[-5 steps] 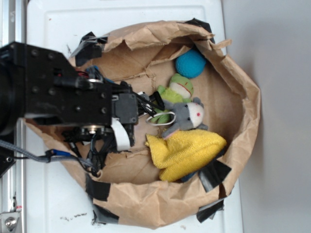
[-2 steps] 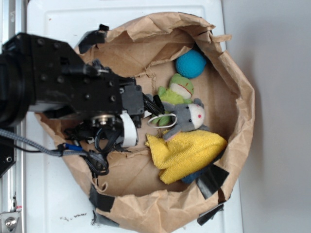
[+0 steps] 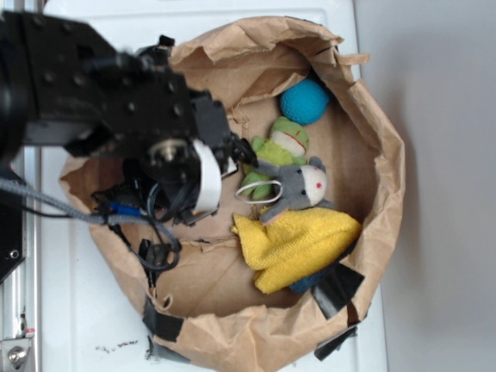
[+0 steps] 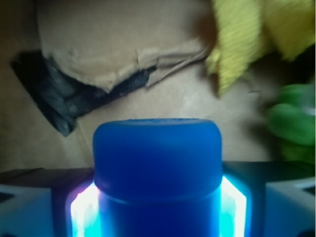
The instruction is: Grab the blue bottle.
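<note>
Paper-lined bin (image 3: 387, 155): gripper (image 4: 158, 217) clamps blue bottle (image 4: 157, 168); hold squeeze firm, lift straight, clear yellow cloth (image 3: 298, 242).

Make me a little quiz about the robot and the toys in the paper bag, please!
1. True or false: the blue bottle sits between the gripper fingers in the wrist view.
2. Which toy lies closest to the yellow cloth? A) the teal ball B) the grey mouse plush C) the green frog plush
3. Fill in: all the toys lie inside a crumpled brown paper ____.

Key:
1. True; the bottle fills the space between the fingers.
2. B; the mouse touches the cloth's upper edge.
3. bag
</note>
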